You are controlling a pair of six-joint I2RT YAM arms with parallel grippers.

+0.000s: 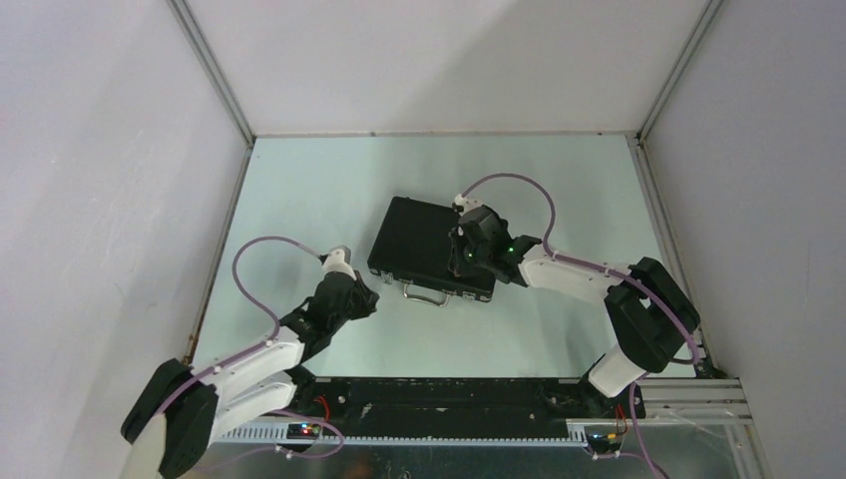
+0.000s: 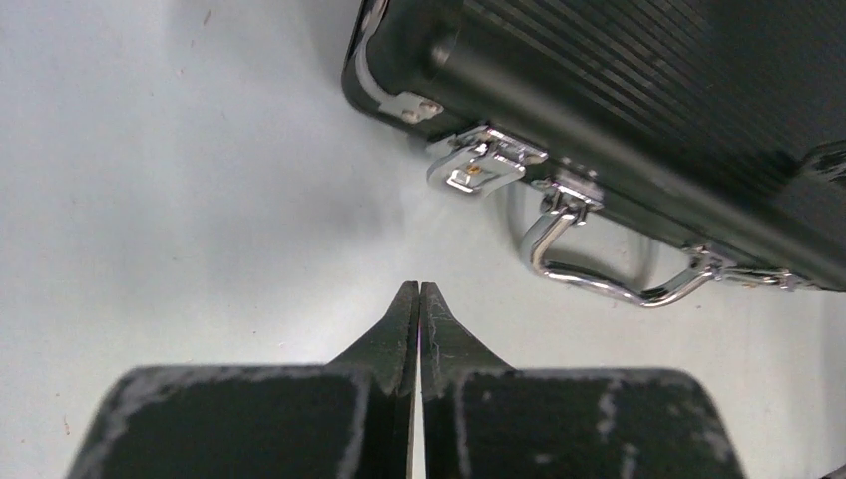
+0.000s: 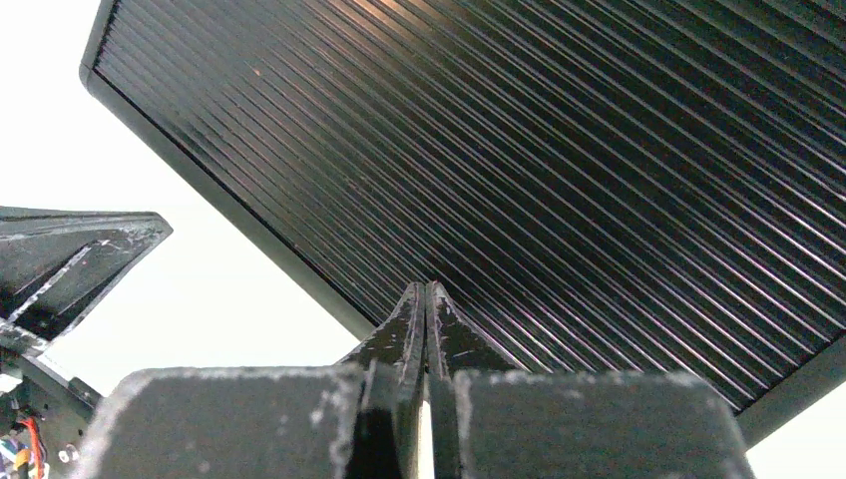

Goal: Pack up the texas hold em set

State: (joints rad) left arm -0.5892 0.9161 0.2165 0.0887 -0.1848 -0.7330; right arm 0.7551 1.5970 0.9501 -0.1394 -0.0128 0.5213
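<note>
Top external view, from the left: the left gripper (image 1: 361, 297) is at the near left of the table, fingers pressed together with nothing between them. Its tips point at the briefcase (image 1: 419, 239) just to its right. The case lies flat mid-table, lid down, its silver handle (image 1: 426, 294) facing the near edge. No chips, cards or dice lie outside it (so the loose pieces are presumably inside). In the left wrist view the latch (image 2: 479, 170) left of the handle seems to stick out from the front wall, perhaps not snapped down. At the case's right end the right gripper (image 1: 461, 254) is over the ribbed lid, fingers likewise closed and empty; whether it touches the lid I cannot tell. I judge the step to be fastening: the left tips need to push that latch flat while the right steadies the lid. The table (image 1: 559, 180) is pale green and smooth, and plain white walls (image 1: 429, 60) enclose it left, far and right.
</note>
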